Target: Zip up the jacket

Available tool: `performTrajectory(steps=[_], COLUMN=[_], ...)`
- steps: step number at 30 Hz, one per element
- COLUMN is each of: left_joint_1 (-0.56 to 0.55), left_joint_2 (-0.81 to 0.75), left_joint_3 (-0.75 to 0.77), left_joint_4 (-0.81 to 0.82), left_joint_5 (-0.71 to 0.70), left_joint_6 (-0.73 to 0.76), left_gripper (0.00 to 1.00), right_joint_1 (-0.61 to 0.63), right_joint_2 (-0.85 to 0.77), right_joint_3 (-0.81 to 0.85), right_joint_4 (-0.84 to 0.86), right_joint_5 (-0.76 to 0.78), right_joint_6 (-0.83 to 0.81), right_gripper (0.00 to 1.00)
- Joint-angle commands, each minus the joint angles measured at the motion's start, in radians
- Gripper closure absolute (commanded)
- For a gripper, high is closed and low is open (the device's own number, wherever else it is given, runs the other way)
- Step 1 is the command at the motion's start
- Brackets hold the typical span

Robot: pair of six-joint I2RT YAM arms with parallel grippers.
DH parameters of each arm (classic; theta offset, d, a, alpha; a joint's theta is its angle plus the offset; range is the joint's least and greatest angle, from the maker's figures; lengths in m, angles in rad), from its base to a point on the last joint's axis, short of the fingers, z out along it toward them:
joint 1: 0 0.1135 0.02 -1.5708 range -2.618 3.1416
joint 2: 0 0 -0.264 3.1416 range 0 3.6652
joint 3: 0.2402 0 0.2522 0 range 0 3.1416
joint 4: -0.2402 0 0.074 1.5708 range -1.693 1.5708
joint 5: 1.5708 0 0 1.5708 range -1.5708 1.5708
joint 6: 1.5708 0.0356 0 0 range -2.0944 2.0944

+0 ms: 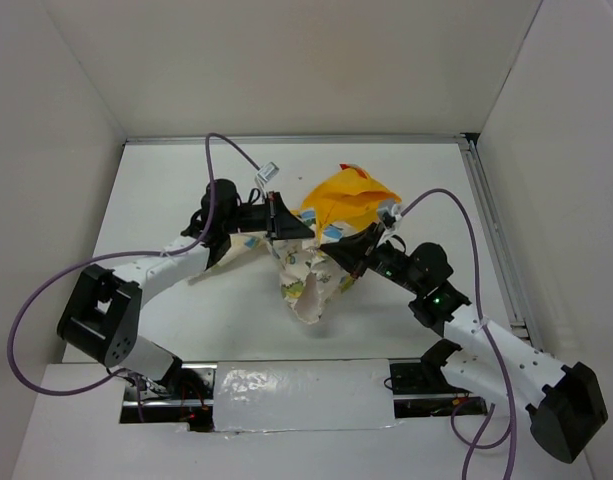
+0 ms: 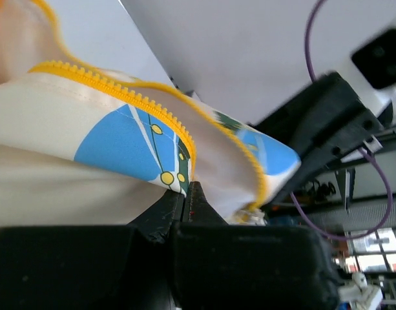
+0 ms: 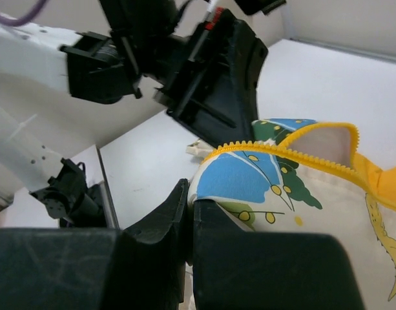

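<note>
Both clamped on jacket (image 1: 311,282), left claw (image 1: 286,232), right claw (image 1: 338,250), purple cables (image 1: 233,150) arching alongside.

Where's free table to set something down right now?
Bare table along the back wall and far-left corner, plus a near strip between the jacket and the taped base plate. Crowded mid-table: left gripper and right gripper both pinch the jacket there.

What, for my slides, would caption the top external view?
The left gripper and right gripper each pinch an edge of the jacket bunched between them, orange-yellow hood at the back.
</note>
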Motion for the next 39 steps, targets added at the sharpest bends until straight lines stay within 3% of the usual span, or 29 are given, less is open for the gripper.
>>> performTrajectory(steps=[1,4,9,14,25,34,39], left_joint_1=[-0.040,-0.063,-0.096,-0.134,-0.211,-0.208,-0.197], left_joint_2=[-0.008,-0.050,-0.149,-0.206,-0.075,-0.208,-0.322], left_joint_3=[0.048,0.025,0.026,0.060,0.206,0.134,0.062], left_joint_4=[0.067,0.036,-0.125,-0.285,-0.344,-0.391,-0.427], left_joint_5=[0.091,0.080,-0.052,-0.150,-0.083,-0.202,-0.251], left_joint_6=[0.066,0.103,0.195,0.264,0.308,0.333,0.336], left_gripper=[1.00,1.00,1.00,1.00,1.00,1.00,1.00], right_joint_1=[0.010,0.004,0.008,0.016,0.033,-0.047,-0.094], right_joint_2=[0.054,0.100,0.155,0.186,0.298,0.175,0.028], right_joint_3=[0.061,0.073,0.089,0.078,0.101,0.046,0.003], right_joint_4=[-0.002,0.004,-0.027,-0.012,0.106,0.130,0.139], right_joint_5=[0.067,0.168,0.328,0.342,0.244,0.263,0.303], right_joint_6=[-0.009,0.003,0.027,0.034,0.086,0.123,0.110], right_gripper=[1.00,1.00,1.00,1.00,1.00,1.00,1.00])
